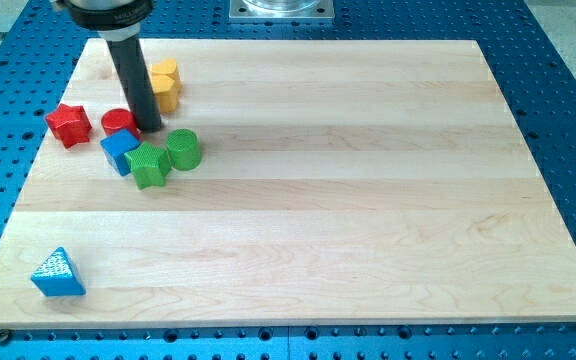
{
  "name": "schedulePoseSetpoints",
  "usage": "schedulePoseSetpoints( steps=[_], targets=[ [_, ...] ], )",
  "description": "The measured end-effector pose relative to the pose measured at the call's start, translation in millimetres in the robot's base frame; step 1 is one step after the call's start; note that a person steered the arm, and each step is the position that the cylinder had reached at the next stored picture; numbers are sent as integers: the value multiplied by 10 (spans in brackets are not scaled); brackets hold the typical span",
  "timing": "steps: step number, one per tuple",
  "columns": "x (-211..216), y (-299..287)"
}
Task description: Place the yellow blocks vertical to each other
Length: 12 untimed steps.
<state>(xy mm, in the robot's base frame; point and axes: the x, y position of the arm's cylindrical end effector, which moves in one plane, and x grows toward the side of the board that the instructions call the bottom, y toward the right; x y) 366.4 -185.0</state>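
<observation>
You see my tip [152, 127] resting on the pale wooden board [368, 200] near its top left corner, in the middle of a small crowd of blocks. There are no fingers on this arm: the dark rod cannot open, close or hold anything, it only pushes from the side.

Two yellow plastic blocks are clear, just beside the rod on the view's right and a little nearer the top edge. Their shapes are partly hidden by the rod.

A red cylinder block [118, 122] touches the rod on the view's left, and a red star block [69, 124] lies further toward the left edge. Below the tip are a blue cube block [119, 151], a green star block [148, 165] and a green cylinder block [183, 149], packed closely together. A blue triangle block [58, 273] lies alone by the bottom left corner.

I judge the tip stands below the yellow so that it can push it toward the top edge.
</observation>
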Motion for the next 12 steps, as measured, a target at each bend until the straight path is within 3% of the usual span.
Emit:
schedulePoseSetpoints(
  steps=[3, 4, 5, 6, 8, 9, 10, 12],
  targets=[
    [-319, -379],
    [-419, 8],
    [-212, 572],
    [-475, -41],
    [-998, 500],
    [-956, 837],
    [-526, 1036],
    [-746, 810]
  ],
)
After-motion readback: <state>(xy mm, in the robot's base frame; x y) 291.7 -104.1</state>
